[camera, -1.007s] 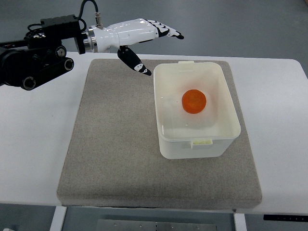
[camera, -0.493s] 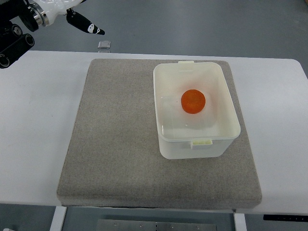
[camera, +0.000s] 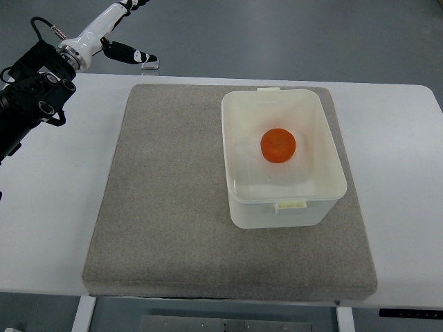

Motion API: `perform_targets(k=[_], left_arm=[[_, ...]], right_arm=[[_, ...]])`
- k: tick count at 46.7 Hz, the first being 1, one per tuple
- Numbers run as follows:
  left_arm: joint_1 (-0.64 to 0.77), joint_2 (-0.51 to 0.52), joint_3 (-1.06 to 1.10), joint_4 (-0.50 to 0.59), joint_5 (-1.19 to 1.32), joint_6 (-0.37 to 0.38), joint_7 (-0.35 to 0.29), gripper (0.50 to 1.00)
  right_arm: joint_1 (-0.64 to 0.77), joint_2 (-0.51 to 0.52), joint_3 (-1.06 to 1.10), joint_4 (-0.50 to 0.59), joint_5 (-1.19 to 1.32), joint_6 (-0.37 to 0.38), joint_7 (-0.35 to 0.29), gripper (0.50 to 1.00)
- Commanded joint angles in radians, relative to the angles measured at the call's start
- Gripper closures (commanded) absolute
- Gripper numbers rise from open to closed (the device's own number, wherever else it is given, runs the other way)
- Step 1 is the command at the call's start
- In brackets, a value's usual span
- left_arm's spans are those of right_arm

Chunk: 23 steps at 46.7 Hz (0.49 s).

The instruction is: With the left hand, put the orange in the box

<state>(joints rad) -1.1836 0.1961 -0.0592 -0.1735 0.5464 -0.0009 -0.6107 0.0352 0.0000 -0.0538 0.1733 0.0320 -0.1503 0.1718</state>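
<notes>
The round orange fruit [camera: 278, 146] is seen lying inside the white rectangular plastic box [camera: 325, 200], which is set on the grey felt mat [camera: 166, 207] spread over the white counter [camera: 48, 207]. The left hand [camera: 114, 28] is raised at the far-left corner, well apart from the box; its fingers [camera: 131, 54] are open and empty.

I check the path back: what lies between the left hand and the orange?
In the top view, bare grey mat and the near wall of the white box lie between the left hand and the orange.
</notes>
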Motion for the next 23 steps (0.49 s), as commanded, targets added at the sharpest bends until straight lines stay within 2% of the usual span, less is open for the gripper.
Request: perform_targets(k=[1, 8, 15, 18, 23], left_arm=[[0.004, -0.014, 0.001, 0.008, -0.158, -0.033, 0.028, 0.540], [0.009, -0.015, 0.001, 0.009, -0.362, -0.076, 0.062, 0.540], [0.035, -0.020, -0.011, 0.012, -0.477, -0.082, 0.078, 0.540], [0.048, -0.020, -0.040, 0.012, -0.540, -0.083, 0.135, 0.540], [0.068, -0.023, -0.114, 0.011, -0.628, -0.109, 0.268, 0.540]], right_arm=[[0.000, 0.000, 0.000, 0.000, -0.001, 0.000, 0.000, 0.574], [0.000, 0.000, 0.000, 0.000, 0.000, 0.000, 0.000, 0.574], [0.000, 0.000, 0.000, 0.000, 0.000, 0.000, 0.000, 0.574], [0.000, 0.000, -0.001, 0.000, -0.001, 0.000, 0.000, 0.574], [0.000, 0.000, 0.000, 0.000, 0.000, 0.000, 0.000, 0.574]])
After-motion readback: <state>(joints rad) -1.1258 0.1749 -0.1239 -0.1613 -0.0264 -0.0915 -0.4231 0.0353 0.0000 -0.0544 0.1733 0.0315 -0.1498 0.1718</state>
